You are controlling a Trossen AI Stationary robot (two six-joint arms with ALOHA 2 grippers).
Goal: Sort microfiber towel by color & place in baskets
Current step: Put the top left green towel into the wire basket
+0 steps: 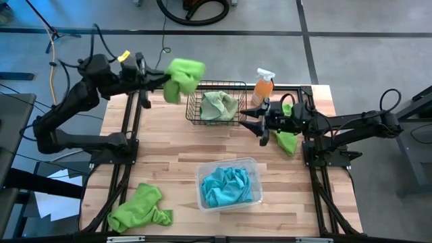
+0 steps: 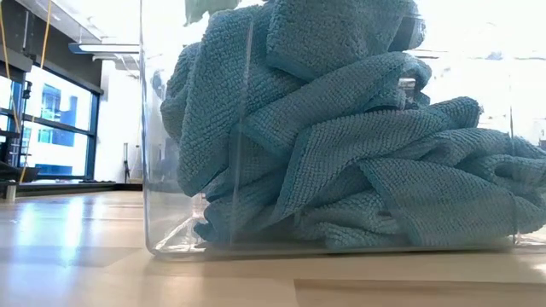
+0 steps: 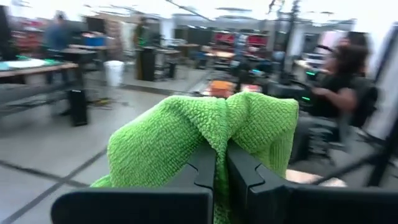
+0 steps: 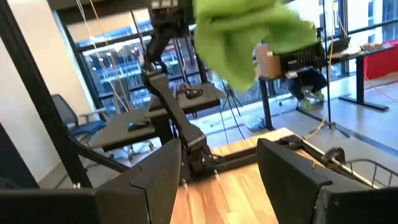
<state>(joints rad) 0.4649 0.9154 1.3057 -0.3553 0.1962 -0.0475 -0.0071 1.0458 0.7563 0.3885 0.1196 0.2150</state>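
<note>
The left gripper (image 1: 156, 79), jaws clamped on a bright lime green microfiber towel (image 1: 181, 78), holds it aloft just beside the black wire-mesh basket (image 1: 194, 113) at the tabletop's far edge. To finish well, carry it over the basket's middle and lower before letting go, so no corner drapes the rim. The right gripper (image 1: 251, 120) waits beside the basket with jaws half open and empty.

Count: three lime towels, one pale sage towel in the wire basket, turquoise towels heaped in the clear plastic tub (image 1: 251, 164), two baskets.
</note>
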